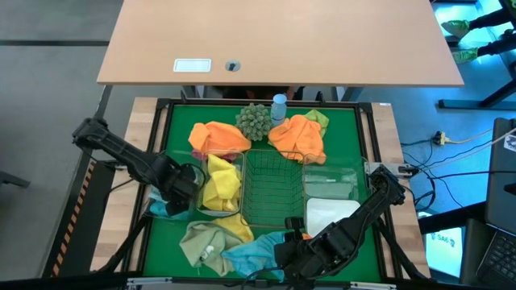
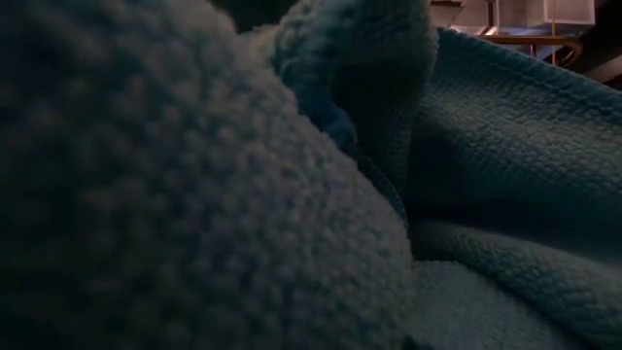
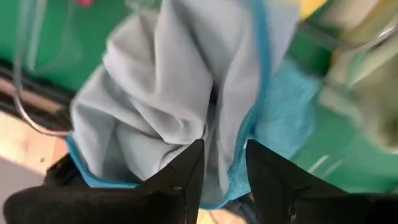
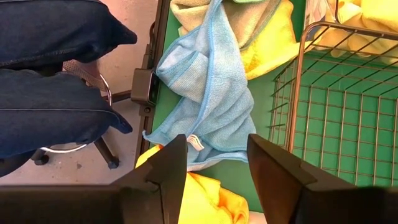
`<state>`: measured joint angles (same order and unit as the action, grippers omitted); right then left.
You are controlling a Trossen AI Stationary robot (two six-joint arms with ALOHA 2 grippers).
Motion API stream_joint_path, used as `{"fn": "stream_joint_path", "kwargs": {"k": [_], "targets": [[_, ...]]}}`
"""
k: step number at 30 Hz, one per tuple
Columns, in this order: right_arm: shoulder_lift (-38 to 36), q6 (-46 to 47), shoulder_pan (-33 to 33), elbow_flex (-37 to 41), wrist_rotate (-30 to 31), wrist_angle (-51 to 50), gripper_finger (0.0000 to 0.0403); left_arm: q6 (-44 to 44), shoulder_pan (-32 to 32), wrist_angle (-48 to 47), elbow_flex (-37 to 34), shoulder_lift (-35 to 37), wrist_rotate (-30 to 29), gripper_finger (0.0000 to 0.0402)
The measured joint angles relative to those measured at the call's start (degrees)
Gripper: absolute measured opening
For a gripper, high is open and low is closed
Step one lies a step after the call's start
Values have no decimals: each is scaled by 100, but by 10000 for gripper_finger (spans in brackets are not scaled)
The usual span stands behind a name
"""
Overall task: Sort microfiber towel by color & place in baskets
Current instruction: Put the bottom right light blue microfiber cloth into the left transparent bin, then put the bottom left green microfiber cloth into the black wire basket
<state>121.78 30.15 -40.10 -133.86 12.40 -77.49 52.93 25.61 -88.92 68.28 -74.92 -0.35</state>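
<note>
Sorting now: your left pincer is holding up a pale blue microfibre towel at nine o'clock above the green worktop, beside the clear plastic bin holding yellow cloth.
Grip advice: keep hold of the thick fold between the fingers.
Right pincer: open, hovering at six o'clock above the light blue crumpled towel; keep it clear.
Destination: dark wire-mesh basket at centre sits empty; the white bin is at four o'clock.
Risk: yellow towels lie just beside; keep the held towel up so you don't drag them.
</note>
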Motion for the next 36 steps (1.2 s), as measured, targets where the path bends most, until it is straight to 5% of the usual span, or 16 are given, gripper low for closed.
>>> {"fn": "stream_joint_path", "kwargs": {"k": [7, 19, 36], "targets": [[-1, 0, 0, 0, -2, 2, 168, 336, 173, 295, 885, 180, -190, 112], [-1, 2, 0, 0, -2, 35, 168, 544, 1344, 3760, 800, 146, -192, 112], [1, 2, 0, 0, -3, 97, 168, 547, 2171, 3892, 559, -919, -579, 112]]}}
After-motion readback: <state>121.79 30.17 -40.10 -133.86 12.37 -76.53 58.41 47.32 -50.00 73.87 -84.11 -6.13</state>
